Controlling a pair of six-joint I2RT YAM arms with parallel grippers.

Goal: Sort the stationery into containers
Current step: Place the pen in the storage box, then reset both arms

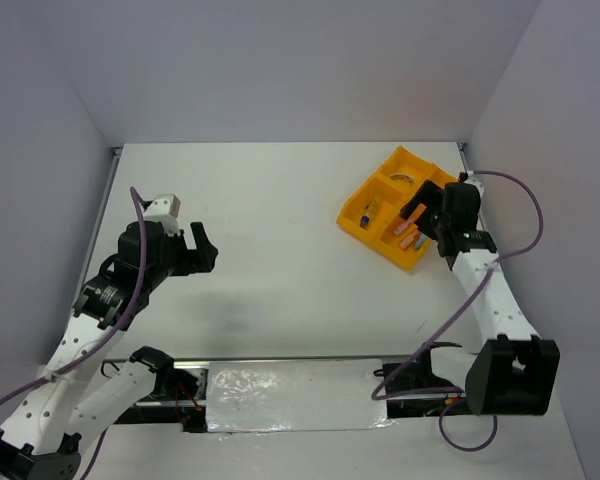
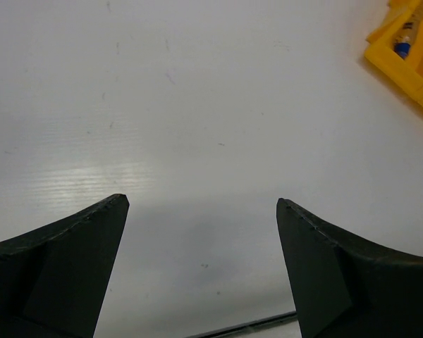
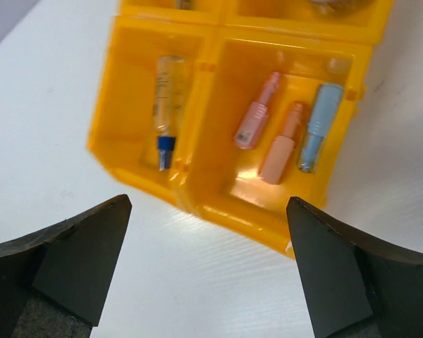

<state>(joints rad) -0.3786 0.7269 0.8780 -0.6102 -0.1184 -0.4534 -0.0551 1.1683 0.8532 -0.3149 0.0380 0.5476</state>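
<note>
The yellow-orange tray (image 1: 368,183) sits at the far right of the table. In the right wrist view its front wall (image 3: 240,215) is close below my fingers. One near compartment holds the clear-blue pen-like piece (image 3: 168,98). The other near compartment holds a pink stick (image 3: 256,114), an orange stick (image 3: 282,144) and a blue stick (image 3: 316,127). A round piece (image 1: 407,180) lies in a far compartment. My right gripper (image 3: 208,202) is open and empty, just at the tray's near side (image 1: 417,215). My left gripper (image 2: 201,201) is open and empty over bare table, far left of the tray (image 1: 202,250).
The tray's corner (image 2: 409,67) with the pen-like piece (image 2: 404,39) shows at the top right of the left wrist view. A silver taped strip (image 1: 290,395) runs along the table's near edge between the arm bases. Grey walls close in the table's back and sides.
</note>
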